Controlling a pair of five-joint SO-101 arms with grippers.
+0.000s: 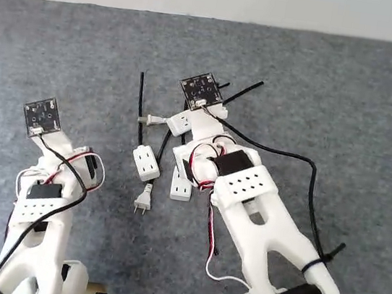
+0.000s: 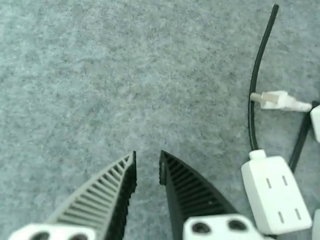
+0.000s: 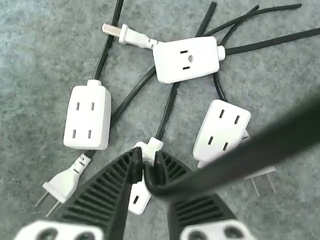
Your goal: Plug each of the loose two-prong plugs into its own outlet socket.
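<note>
Grey short-pile carpet (image 1: pixel 350 88), speckled, under all items. White moulded-plastic left arm (image 1: pixel 45 206) and right arm (image 1: pixel 267 215) side by side, with loose black and red wiring. Left claw (image 2: pixel 148 159): ribbed black fingers narrowly apart, nothing between, over bare carpet. Right claw (image 3: pixel 146 156): narrowly apart, straddling neck of small outlet block (image 3: pixel 137 197); contact not discernible. Further glossy white rectangular outlet blocks near: straight block (image 3: pixel 87 117), tilted block (image 3: pixel 222 130), far block (image 3: pixel 187 59). Unplugged on carpet: far plug (image 3: pixel 125 35) just beside far block, near plug (image 3: pixel 62 184), flat metal prongs. Thin black cords (image 3: pixel 260 42) crossing between.
</note>
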